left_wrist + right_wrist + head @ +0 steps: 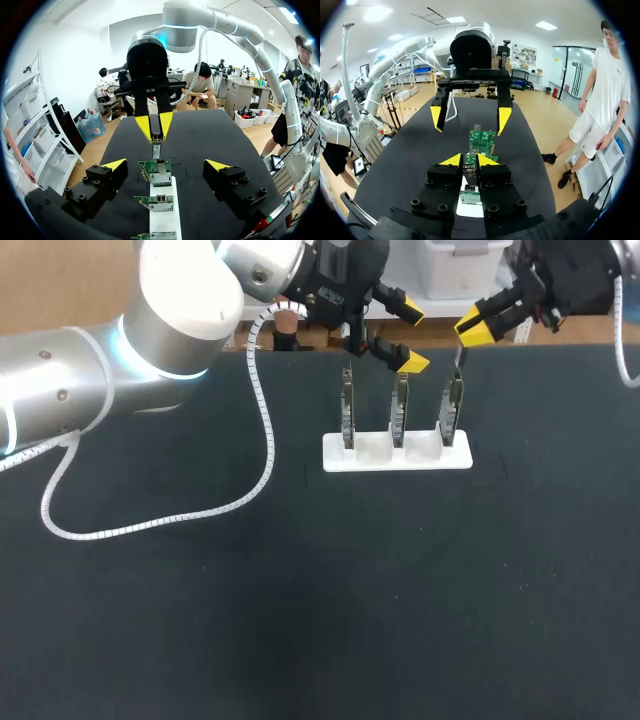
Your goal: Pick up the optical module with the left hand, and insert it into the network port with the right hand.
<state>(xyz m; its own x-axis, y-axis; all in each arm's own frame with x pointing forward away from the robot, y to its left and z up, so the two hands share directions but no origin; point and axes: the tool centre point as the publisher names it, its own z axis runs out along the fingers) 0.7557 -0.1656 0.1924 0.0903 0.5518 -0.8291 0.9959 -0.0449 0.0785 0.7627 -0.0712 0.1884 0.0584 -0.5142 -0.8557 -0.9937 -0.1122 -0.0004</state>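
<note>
Right gripper (469,161) tight on optical module (156,150)

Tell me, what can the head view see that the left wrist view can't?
Only head view: the coiled white cable looping over the table. Only left wrist view: the boards' green faces. Both: the white holder with three boards, the left gripper, fingers open, and the right gripper, fingers shut on the optical module.
</note>
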